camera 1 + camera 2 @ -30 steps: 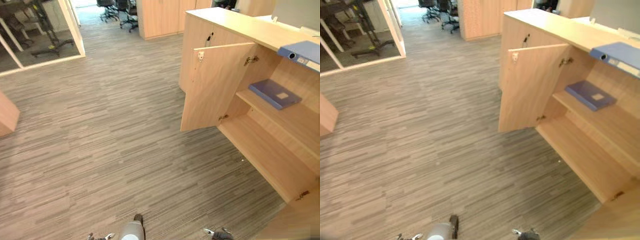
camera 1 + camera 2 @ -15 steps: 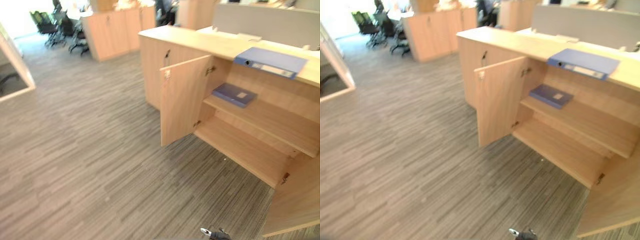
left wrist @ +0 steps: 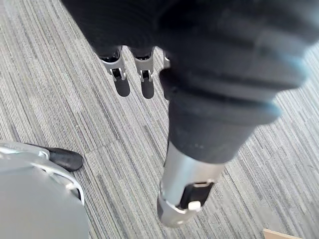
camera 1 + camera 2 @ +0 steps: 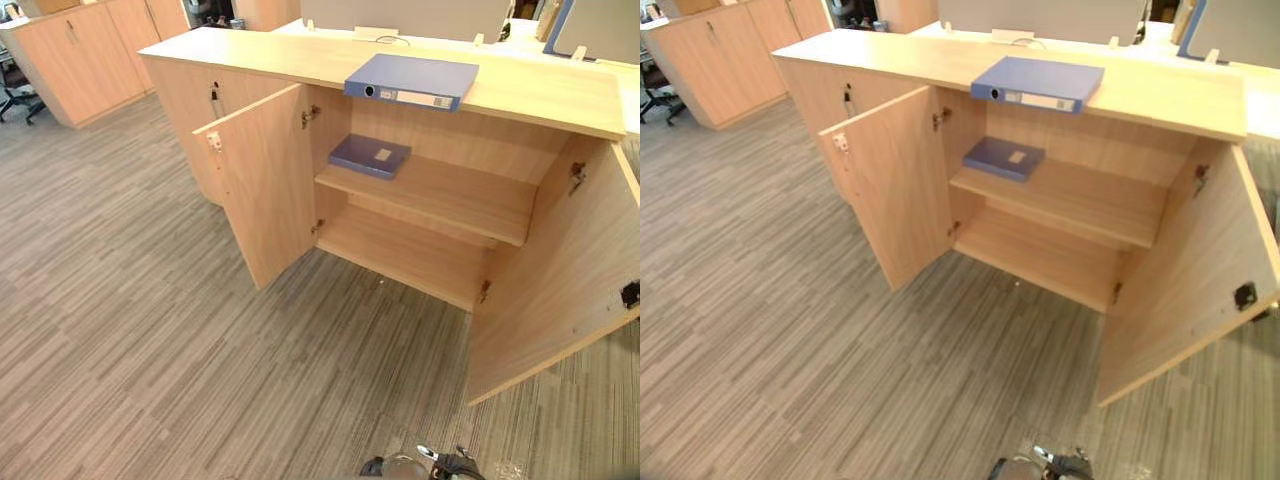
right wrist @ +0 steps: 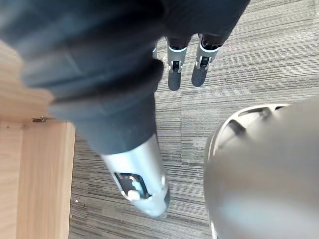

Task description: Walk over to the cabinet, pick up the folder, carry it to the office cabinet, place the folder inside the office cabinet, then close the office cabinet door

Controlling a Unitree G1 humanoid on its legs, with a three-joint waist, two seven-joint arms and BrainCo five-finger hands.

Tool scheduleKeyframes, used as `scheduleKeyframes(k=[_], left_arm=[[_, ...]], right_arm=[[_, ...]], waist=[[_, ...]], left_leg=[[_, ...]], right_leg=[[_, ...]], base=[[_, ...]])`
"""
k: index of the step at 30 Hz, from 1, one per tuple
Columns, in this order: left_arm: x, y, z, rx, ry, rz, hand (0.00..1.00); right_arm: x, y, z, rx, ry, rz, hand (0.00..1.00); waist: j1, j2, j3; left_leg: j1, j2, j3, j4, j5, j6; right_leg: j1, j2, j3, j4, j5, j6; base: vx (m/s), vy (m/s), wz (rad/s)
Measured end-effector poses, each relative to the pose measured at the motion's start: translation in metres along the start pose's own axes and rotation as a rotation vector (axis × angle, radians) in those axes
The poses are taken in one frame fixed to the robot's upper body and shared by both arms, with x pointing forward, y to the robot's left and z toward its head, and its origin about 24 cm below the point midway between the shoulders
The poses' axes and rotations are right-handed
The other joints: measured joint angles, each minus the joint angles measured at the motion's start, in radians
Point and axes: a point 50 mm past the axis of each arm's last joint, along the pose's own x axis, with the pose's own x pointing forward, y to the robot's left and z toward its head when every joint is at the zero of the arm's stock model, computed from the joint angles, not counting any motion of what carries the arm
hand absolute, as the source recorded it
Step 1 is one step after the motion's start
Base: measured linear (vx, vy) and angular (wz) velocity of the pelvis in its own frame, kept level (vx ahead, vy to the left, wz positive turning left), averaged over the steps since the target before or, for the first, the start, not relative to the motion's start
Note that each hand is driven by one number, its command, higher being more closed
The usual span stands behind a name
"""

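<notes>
A thick blue folder (image 4: 412,80) lies flat on the top of the wooden office cabinet (image 4: 250,55), above its open compartment. A thinner dark blue folder (image 4: 370,155) lies on the middle shelf (image 4: 450,200) inside. Both doors stand open: the left door (image 4: 262,185) swung out toward me, the right door (image 4: 555,270) swung out at the right. My left hand (image 3: 187,174) hangs over the carpet with straight fingers and holds nothing. My right hand (image 5: 137,174) hangs the same way, open, near the edge of a wooden panel (image 5: 35,179).
More wooden cabinets (image 4: 70,55) stand at the far left with an office chair (image 4: 10,80) beside them. A grey desk partition (image 4: 400,15) rises behind the cabinet. Striped grey carpet (image 4: 150,330) stretches between me and the cabinet.
The camera has swung to the right, so the open cabinet now sits in the middle of the view with both doors showing. The folders have not moved.
</notes>
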Motion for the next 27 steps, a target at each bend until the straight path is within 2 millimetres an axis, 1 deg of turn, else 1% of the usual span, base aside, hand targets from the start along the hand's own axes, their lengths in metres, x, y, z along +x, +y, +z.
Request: scheduleKeyframes(k=[2, 3, 4, 5, 7, 8, 9, 10, 11, 12, 13, 14, 15, 16, 17, 18, 19, 20, 21, 23, 24, 25, 27], left_arm=[[0.000, 0.000, 0.002, -0.023, -0.006, 0.006, 0.00], [0.000, 0.000, 0.005, -0.036, -0.014, 0.009, 0.00], [0.000, 0.001, 0.005, -0.047, -0.015, 0.013, 0.00], [0.000, 0.002, 0.005, -0.057, -0.016, 0.019, 0.00], [0.000, 0.003, 0.008, -0.069, -0.027, 0.023, 0.00], [0.001, 0.005, 0.010, -0.066, -0.036, 0.026, 0.00], [0.000, 0.003, 0.009, -0.065, -0.034, 0.021, 0.00], [0.000, 0.004, 0.008, -0.062, -0.034, 0.023, 0.00], [0.000, 0.006, 0.008, -0.052, -0.035, 0.025, 0.00], [0.001, 0.006, 0.009, -0.043, -0.041, 0.022, 0.00], [0.001, 0.005, 0.012, -0.017, -0.058, 0.013, 0.00], [0.001, 0.003, 0.014, -0.001, -0.070, 0.005, 0.00], [0.000, 0.002, 0.015, 0.005, -0.074, 0.001, 0.00], [0.000, 0.001, 0.014, 0.006, -0.074, -0.002, 0.00], [0.001, 0.005, 0.017, 0.000, -0.081, 0.007, 0.00], [0.003, 0.006, 0.022, 0.006, -0.097, 0.010, 0.00], [0.003, 0.004, 0.025, 0.004, -0.108, 0.004, 0.00], [0.003, 0.005, 0.027, 0.002, -0.113, 0.007, 0.00], [0.004, 0.004, 0.029, -0.003, -0.115, 0.007, 0.00], [0.004, 0.003, 0.029, -0.004, -0.110, 0.003, 0.00], [0.004, 0.003, 0.027, -0.006, -0.104, 0.005, 0.00], [0.004, 0.003, 0.026, -0.006, -0.100, 0.005, 0.00], [0.004, 0.003, 0.024, -0.002, -0.087, 0.006, 0.00]], right_arm=[[-0.001, 0.001, -0.005, 0.028, 0.019, -0.003, 0.00], [-0.002, 0.002, -0.007, 0.037, 0.026, 0.001, 0.00], [-0.002, 0.004, -0.007, 0.042, 0.026, 0.004, 0.00], [-0.003, 0.005, -0.008, 0.044, 0.028, 0.009, 0.00], [-0.003, 0.006, -0.009, 0.056, 0.032, 0.011, 0.00], [-0.003, 0.004, -0.011, 0.059, 0.042, 0.006, 0.00], [-0.003, 0.004, -0.011, 0.062, 0.045, 0.004, 0.00], [-0.003, 0.004, -0.012, 0.064, 0.052, 0.004, 0.00], [-0.003, 0.006, -0.011, 0.063, 0.052, 0.008, 0.00], [-0.003, 0.007, -0.011, 0.060, 0.051, 0.011, 0.00], [-0.003, 0.008, -0.010, 0.048, 0.046, 0.016, 0.00], [-0.003, 0.009, -0.010, 0.045, 0.044, 0.017, 0.00], [-0.003, 0.008, -0.010, 0.042, 0.042, 0.016, 0.00], [-0.003, 0.007, -0.009, 0.035, 0.038, 0.013, 0.00], [-0.004, 0.008, -0.011, 0.030, 0.043, 0.017, 0.00], [-0.007, 0.014, -0.017, 0.007, 0.048, 0.039, 0.00], [-0.007, 0.018, -0.013, -0.002, 0.033, 0.050, 0.00], [-0.008, 0.021, -0.013, -0.007, 0.032, 0.057, 0.00], [-0.008, 0.025, -0.011, -0.004, 0.027, 0.064, 0.00], [-0.008, 0.031, -0.006, -0.002, 0.015, 0.077, 0.00], [-0.009, 0.035, -0.006, 0.003, 0.015, 0.088, 0.00], [-0.009, 0.037, -0.005, 0.004, 0.013, 0.093, 0.00], [-0.009, 0.037, -0.006, 0.002, 0.017, 0.091, 0.00]], waist=[[0.001, -0.005, 0.000], [0.000, -0.005, -0.004], [0.000, -0.004, -0.004], [0.003, -0.002, -0.004], [0.011, -0.004, -0.003], [0.015, -0.006, 0.000], [0.016, -0.005, 0.001], [0.019, -0.005, 0.004], [0.025, -0.009, 0.008], [0.029, -0.012, 0.011], [0.033, -0.014, 0.012], [0.035, -0.014, 0.015], [0.035, -0.013, 0.017], [0.035, -0.005, 0.017], [0.039, -0.016, 0.020], [0.036, -0.037, 0.009], [0.044, -0.040, 0.009], [0.042, -0.051, 0.008], [0.044, -0.055, 0.008], [0.048, -0.057, 0.012], [0.053, -0.057, 0.008], [0.053, -0.054, 0.003], [0.052, -0.053, -0.007]], left_leg=[[-0.033, 0.031, 0.000, 0.125, -0.009, -0.014], [-0.071, 0.056, -0.001, 0.234, -0.022, -0.034], [-0.136, 0.094, -0.002, 0.414, -0.027, -0.041], [-0.197, 0.136, -0.006, 0.593, -0.026, -0.050], [-0.273, 0.174, -0.009, 0.782, -0.047, -0.046], [-0.312, 0.168, -0.007, 0.830, -0.072, -0.041], [-0.330, 0.163, -0.005, 0.836, -0.082, -0.034], [-0.364, 0.151, -0.005, 0.826, -0.104, -0.026], [-0.393, 0.134, -0.006, 0.789, -0.119, -0.014], [-0.404, 0.124, -0.009, 0.762, -0.122, -0.009], [-0.433, 0.102, -0.024, 0.676, -0.121, -0.008], [-0.454, 0.082, -0.058, 0.569, -0.107, -0.004], [-0.461, 0.074, -0.080, 0.495, -0.083, 0.004], [-0.461, 0.066, -0.136, 0.362, 0.065, -0.001], [-0.442, 0.044, -0.125, 0.365, 0.068, 0.001], [-0.428, 0.017, -0.107, 0.335, 0.061, 0.002], [-0.426, 0.005, -0.106, 0.326, 0.053, 0.003], [-0.427, -0.014, -0.105, 0.330, 0.045, 0.010], [-0.429, -0.038, -0.103, 0.346, 0.034, 0.018], [-0.432, -0.057, -0.136, 0.370, 0.031, 0.018], [-0.429, -0.072, -0.179, 0.371, 0.027, 0.022], [-0.424, -0.078, -0.182, 0.364, 0.017, 0.029], [-0.408, -0.093, -0.180, 0.337, 0.007, 0.031]], right_leg=[[0.057, 0.024, -0.011, -0.061, 0.004, 0.004], [0.081, 0.040, -0.007, -0.094, 0.011, 0.006], [0.115, 0.064, 0.007, -0.138, 0.021, 0.003], [0.147, 0.092, 0.035, -0.178, 0.032, -0.007], [0.189, 0.120, 0.085, -0.215, 0.035, -0.027], [0.214, 0.122, 0.122, -0.235, 0.037, -0.027], [0.223, 0.122, 0.145, -0.242, 0.040, -0.028], [0.245, 0.110, 0.183, -0.255, 0.053, -0.007], [0.262, 0.091, 0.233, -0.260, 0.054, -0.005], [0.270, 0.077, 0.255, -0.262, 0.056, -0.001], [0.284, 0.045, 0.287, -0.265, 0.060, 0.016], [0.304, 0.014, 0.311, -0.276, 0.059, 0.051], [0.309, 0.002, 0.322, -0.280, 0.054, 0.075], [0.327, -0.015, 0.340, -0.281, 0.034, 0.123], [0.342, -0.032, 0.354, -0.283, 0.028, 0.139], [0.340, -0.043, 0.353, -0.288, 0.029, 0.137], [0.325, -0.028, 0.353, -0.287, 0.041, 0.118], [0.310, -0.022, 0.353, -0.296, 0.068, 0.097], [0.318, -0.038, 0.330, -0.315, 0.080, 0.101], [0.336, -0.050, 0.344, -0.358, 0.111, 0.103], [0.339, -0.060, 0.363, -0.381, 0.131, 0.115], [0.334, -0.069, 0.377, -0.398, 0.152, 0.143], [0.323, -0.087, 0.390, -0.411, 0.164, 0.161]], base=[[0.18, -0.168, 0.15], [0.22, -0.135, -0.22], [0.26, -0.113, -0.51], [0.23, -0.043, -0.63], [0.29, 0.053, -0.88], [0.36, 0.127, -0.94], [0.27, 0.128, -1.04], [0.25, 0.173, -1.15], [0.19, 0.172, -1.22], [0.22, 0.257, -1.17], [0.29, 0.370, -0.98], [0.29, 0.395, -0.86], [0.29, 0.453, -0.62], [0.20, 0.352, -0.37], [0.28, 0.418, -0.19], [0.26, 0.328, -0.06], [0.24, 0.288, 0.03], [0.17, 0.180, -0.04], [0.18, 0.172, -0.02], [0.12, 0.125, -0.24], [0.11, 0.108, -0.56], [0.12, 0.134, -0.61], [0.07, 0.112, -0.62]])
